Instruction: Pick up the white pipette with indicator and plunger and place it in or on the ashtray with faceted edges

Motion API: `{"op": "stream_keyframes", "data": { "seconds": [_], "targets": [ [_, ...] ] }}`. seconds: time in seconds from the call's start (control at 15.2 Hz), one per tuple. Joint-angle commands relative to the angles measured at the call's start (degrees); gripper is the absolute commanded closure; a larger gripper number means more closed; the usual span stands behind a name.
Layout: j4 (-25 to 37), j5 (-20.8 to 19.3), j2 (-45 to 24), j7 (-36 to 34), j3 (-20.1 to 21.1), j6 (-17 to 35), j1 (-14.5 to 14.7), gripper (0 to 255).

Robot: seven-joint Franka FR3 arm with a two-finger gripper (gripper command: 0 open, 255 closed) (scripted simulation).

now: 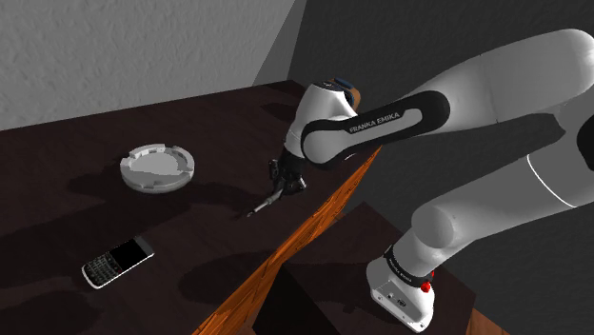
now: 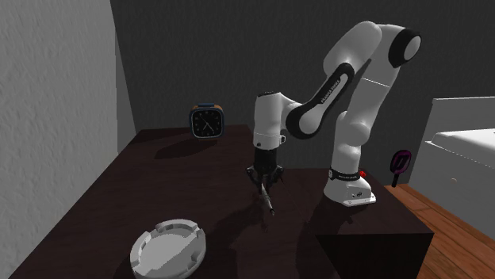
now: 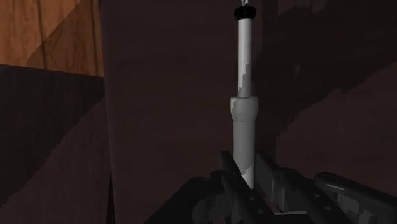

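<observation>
ashtray (image 1: 158, 169) first: pale grey, round, notched and faceted at the rim, flat on the dark table (image 1: 57, 181) toward the shoulder view's left. shows its own plain grey floor inside the rim. lies nearest the camera in the second exterior view, lower rim right at the picture's edge.

pipette (image 1: 267, 202) well apart from the ashtray, toward the shoulder view's right, near the table's brown wooden edge. clasped at its thick end by the black gripper (image 1: 282, 181), clenched on it, and slants down and away from the hand with its thin end close to the tabletop. cannot tell whether that end touches the surface.

along the wrist view, runs straight out from between the two fingers (image 3: 266, 173): pale barrel, a collar midway, a thinner shaft beyond, a small black piece at the far end cut off by the frame.

hard to make out in the shoulder view: black fingers against dark table and shadow.

phone (image 1: 117, 261), black and silver with a keypad, flat on the table near the ashtray. clock (image 2: 206, 121) upright at the table's far end by the wall; mostly hidden behind the arm (image 1: 400, 119) in the shoulder view.
</observation>
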State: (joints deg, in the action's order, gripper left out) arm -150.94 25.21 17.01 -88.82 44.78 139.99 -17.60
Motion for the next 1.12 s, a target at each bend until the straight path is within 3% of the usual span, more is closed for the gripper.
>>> {"op": "stream_keyframes", "data": {
  "seconds": [0.0, 0.86, 1.06],
  "targets": [
    [0.4, 0.6, 1.7, 0.4, -0.8, -2.1, 0.5, 255],
    [5.3, 0.8, 9.9, 0.9, -5.4, -14.9, 2.0, 255],
    [9.6, -1.6, 5.1, -2.0, -2.7, -13.9, 0.0, 255]
  ]
}}
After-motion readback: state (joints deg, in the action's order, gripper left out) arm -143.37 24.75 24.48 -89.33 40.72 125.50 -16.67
